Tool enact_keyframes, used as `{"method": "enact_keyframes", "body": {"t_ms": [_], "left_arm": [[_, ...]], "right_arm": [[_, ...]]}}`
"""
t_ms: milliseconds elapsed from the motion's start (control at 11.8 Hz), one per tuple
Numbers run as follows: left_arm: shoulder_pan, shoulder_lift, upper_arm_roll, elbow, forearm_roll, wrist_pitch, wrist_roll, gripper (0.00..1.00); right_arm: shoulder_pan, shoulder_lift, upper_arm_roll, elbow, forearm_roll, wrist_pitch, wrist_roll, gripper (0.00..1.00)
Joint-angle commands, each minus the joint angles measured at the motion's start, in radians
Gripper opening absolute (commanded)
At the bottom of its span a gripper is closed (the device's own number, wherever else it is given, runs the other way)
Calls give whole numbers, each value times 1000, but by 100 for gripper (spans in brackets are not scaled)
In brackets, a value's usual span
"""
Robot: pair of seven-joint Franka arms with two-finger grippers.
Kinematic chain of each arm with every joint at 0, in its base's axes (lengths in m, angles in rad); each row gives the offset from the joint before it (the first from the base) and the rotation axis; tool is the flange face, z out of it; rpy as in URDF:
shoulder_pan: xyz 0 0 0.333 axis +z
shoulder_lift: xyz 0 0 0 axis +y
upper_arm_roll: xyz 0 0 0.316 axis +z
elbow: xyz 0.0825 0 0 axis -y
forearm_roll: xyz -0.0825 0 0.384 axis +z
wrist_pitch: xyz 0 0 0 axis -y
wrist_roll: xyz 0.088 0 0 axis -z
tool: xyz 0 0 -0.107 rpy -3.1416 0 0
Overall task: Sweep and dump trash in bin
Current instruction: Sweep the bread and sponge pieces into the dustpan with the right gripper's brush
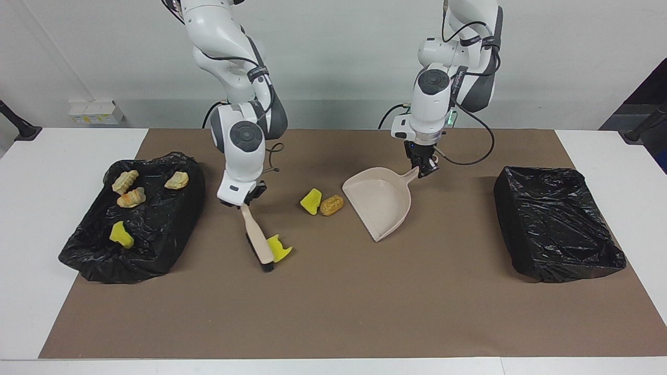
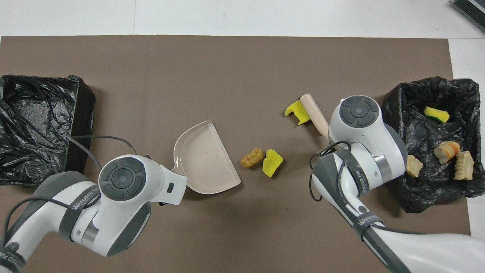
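Note:
My left gripper (image 1: 424, 167) is shut on the handle of the beige dustpan (image 1: 380, 203), which rests on the mat with its open edge toward two scraps of trash. These are a yellow sponge piece (image 1: 311, 201) and a tan-brown chunk (image 1: 332, 204), lying side by side. My right gripper (image 1: 245, 200) is shut on the handle of the beige brush (image 1: 259, 239). The brush's black bristles touch the mat beside another yellow sponge piece (image 1: 280, 249). In the overhead view the dustpan (image 2: 204, 163), chunk (image 2: 252, 157), sponge (image 2: 273, 163) and brush (image 2: 314, 113) show; both grippers are hidden under the wrists.
A black-lined bin (image 1: 156, 250) at the right arm's end of the table holds several scraps, yellow and tan. A second black-lined bin (image 1: 563, 260) stands at the left arm's end with nothing visible in it. A brown mat (image 1: 333, 312) covers the table's middle.

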Motion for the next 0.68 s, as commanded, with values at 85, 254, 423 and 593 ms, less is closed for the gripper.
{"method": "enact_keyframes", "body": {"t_ms": [85, 254, 423, 593], "left_arm": [[-23, 10, 9, -5, -8, 31, -51, 0], [-40, 27, 9, -5, -8, 37, -68, 0], [-51, 46, 9, -2, -8, 74, -119, 0], [-57, 46, 9, -2, -8, 77, -120, 0]], "right_arm": [[85, -31, 7, -42, 94, -6, 111, 0], [136, -43, 5, -50, 175, -5, 156, 0], [177, -39, 7, -45, 232, 12, 212, 0], [221, 3, 8, -21, 269, 66, 367, 0]]}}
